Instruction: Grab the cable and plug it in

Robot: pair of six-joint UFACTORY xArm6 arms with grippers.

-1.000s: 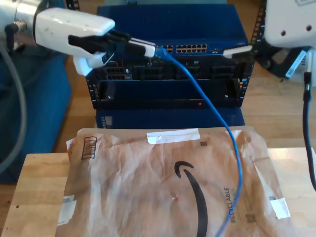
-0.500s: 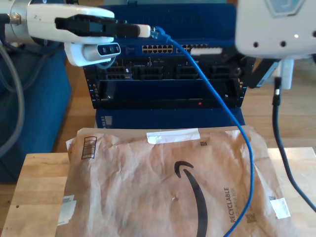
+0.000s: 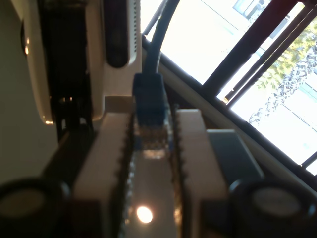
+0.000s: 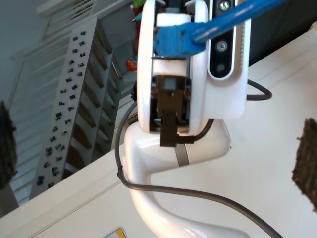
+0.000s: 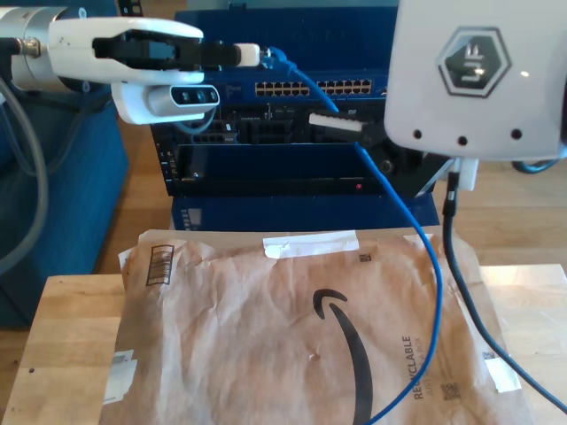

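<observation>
My first gripper (image 5: pixel 251 55) reaches in from the exterior view's upper left, its jaws closed on the plug (image 5: pixel 276 59) of the blue cable (image 5: pixel 390 199). The plug sits just above and to that view's left of the row of ports (image 5: pixel 310 88) on the dark rack (image 5: pixel 266 159), with a small gap between them.

From there the cable slopes down across the rack front. It crosses the pale finger of my second gripper (image 5: pixel 341 126), then hangs over the brown paper envelope (image 5: pixel 248 336) on the wooden table (image 5: pixel 66 336) and leaves at the lower edge.

My second arm's white housing (image 5: pixel 478 80) crowds the upper right and hides that end of the rack.

The first wrist view shows the ridged pads (image 3: pixel 116 163) pressed on both sides of the plug. The second wrist view faces that gripper head-on, with its own dark fingers (image 4: pixel 304 156) blurred and spread wide, holding nothing.
</observation>
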